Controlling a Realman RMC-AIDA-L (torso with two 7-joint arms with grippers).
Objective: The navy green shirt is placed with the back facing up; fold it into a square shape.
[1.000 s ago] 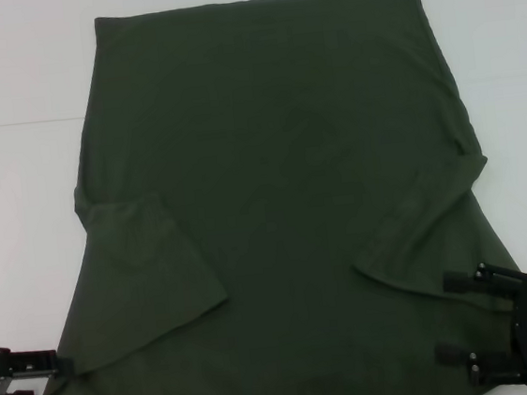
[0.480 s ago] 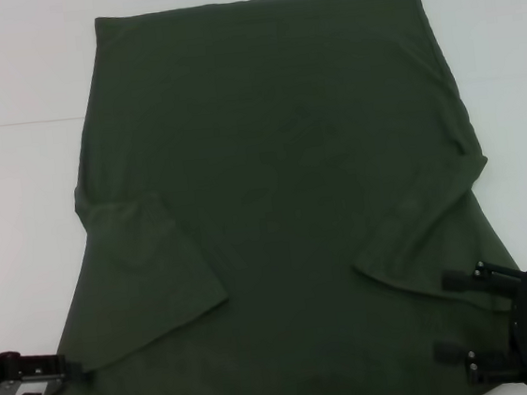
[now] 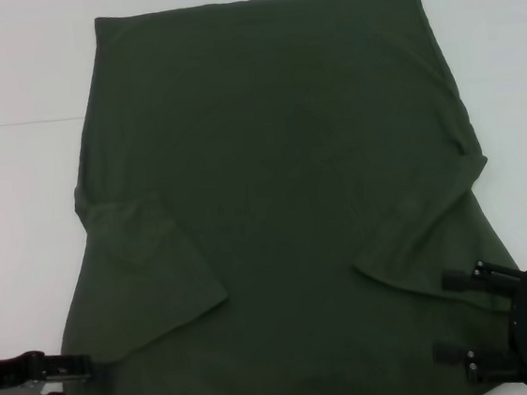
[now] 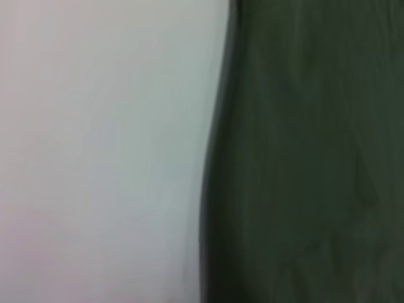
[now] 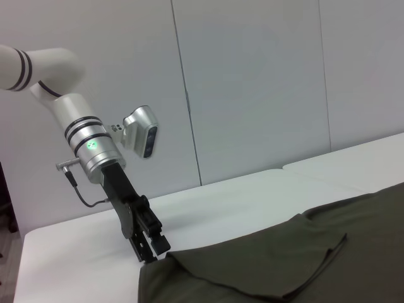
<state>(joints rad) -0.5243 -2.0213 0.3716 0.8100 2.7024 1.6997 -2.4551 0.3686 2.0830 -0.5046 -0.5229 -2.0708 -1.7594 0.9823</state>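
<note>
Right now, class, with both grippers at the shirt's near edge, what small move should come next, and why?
Probably close the left gripper on the navy green shirt: it sits at the near left edge, both sleeves are already folded in, and the open right gripper waits over the near right corner.

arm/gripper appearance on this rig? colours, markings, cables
Both grippers are black: left gripper, right gripper. The right wrist view shows the left arm is white with black bands, a silver wrist section with a green light, a silver camera module and a thin black cable.
</note>
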